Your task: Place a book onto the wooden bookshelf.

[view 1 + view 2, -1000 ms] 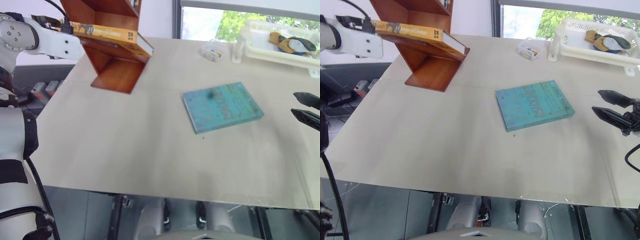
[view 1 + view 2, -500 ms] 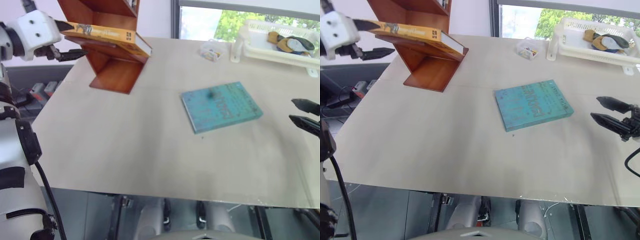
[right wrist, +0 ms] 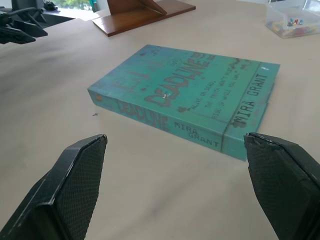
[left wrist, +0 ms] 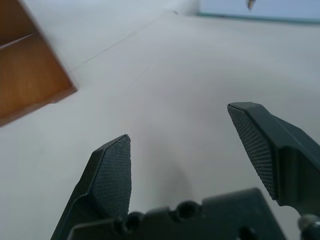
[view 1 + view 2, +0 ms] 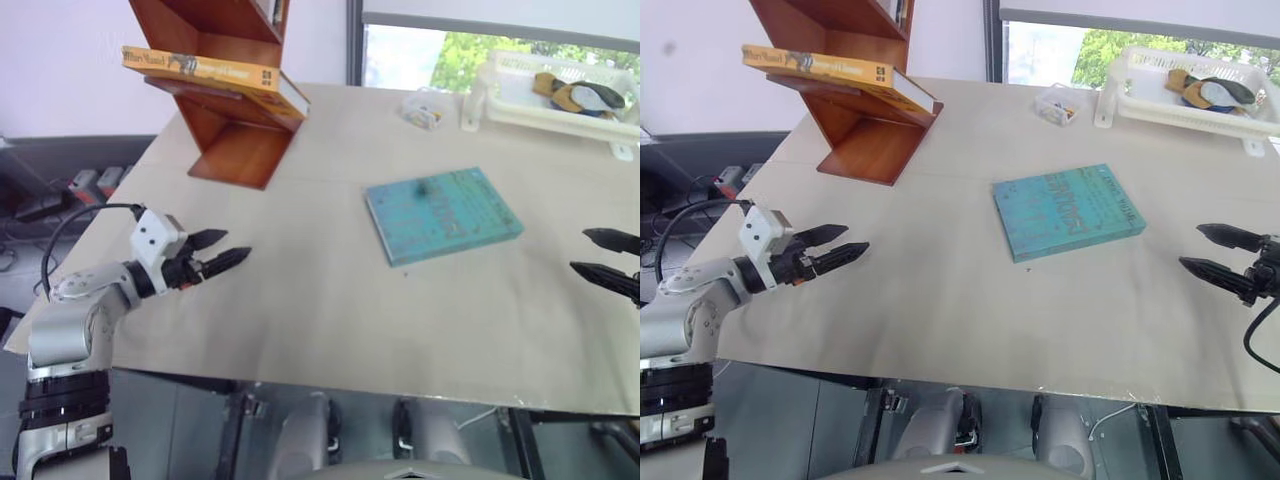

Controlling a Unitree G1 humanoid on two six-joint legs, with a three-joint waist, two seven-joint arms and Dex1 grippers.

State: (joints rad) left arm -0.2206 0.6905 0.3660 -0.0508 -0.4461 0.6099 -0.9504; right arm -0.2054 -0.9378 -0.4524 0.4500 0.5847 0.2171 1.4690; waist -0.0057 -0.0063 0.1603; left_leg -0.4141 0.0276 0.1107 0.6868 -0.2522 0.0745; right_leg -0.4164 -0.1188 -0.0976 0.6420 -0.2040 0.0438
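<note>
Two end effectors stood empty over the table [image 5: 300, 300], and the job looked all but finished. The book [image 5: 215, 74], the orange-yellow paperback, lay flat on a slanted board of the wooden bookshelf [image 5: 235, 140] at the table's far left corner, one end jutting a little past the board's edge away from the window. Nothing touched it.

The left end effector [image 5: 830, 243] hung low near the table's left edge, well apart from the shelf, its two black fingers [image 4: 112, 175] spread with bare table between them. The right end effector [image 5: 1218, 252] hovered at the right edge, fingers likewise apart, pointing at the teal-green book [image 5: 443, 213] that lay flat mid-table; the gap between them showed that book ahead, not gripped.

Judged from this, the step in hand was the retreat after release. Doing it well would mean carrying the left arm down and clear without swinging back toward the shelf's base, since a knock there could slide the overhanging book off its slope. A check that the book sat settled seemed wise. The right arm needed only to hold off the teal-green book, the small clear box [image 5: 424, 108] and the white basket [image 5: 560, 95].
</note>
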